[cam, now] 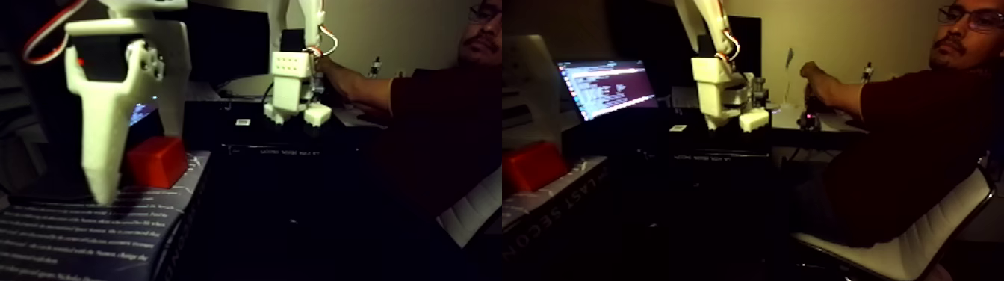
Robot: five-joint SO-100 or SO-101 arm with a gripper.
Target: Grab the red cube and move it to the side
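Presently the gripper (138, 168) stands with jaws apart, one white finger (101, 161) just beside the cube (155, 161) on the book (82, 235); recommend centring over the cube before closing.

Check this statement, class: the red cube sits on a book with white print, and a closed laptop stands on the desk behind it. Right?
One thing is wrong: the laptop is open, its screen lit with lines of text, as the fixed view shows. The red cube does sit on the printed book.
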